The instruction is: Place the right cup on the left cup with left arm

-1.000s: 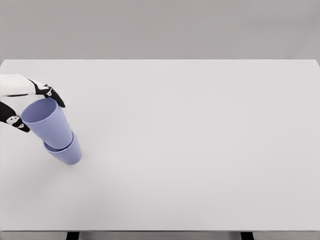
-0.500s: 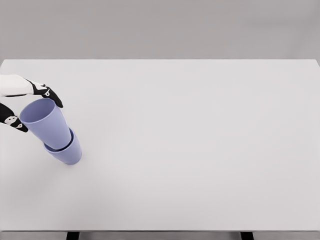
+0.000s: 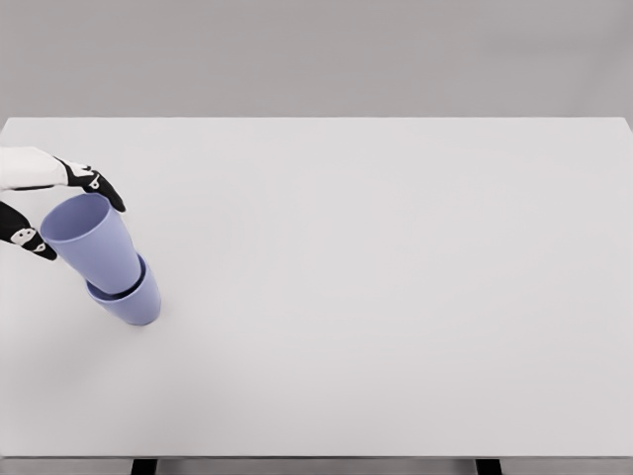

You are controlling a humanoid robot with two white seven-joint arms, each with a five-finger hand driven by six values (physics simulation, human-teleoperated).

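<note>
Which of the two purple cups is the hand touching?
The upper cup, nested inside the lower cup. The left hand's black fingertips sit at its rim; the lower one stands on the table, untouched.

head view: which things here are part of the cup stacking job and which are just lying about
Part of the job:
- upper cup, nested in the lower one, tilted
- lower cup, standing on the table
- left hand, fingers either side of the upper cup's rim

Just there:
- table, only the surface that bears them
- nothing else lies on it; right hand is out of view
</note>
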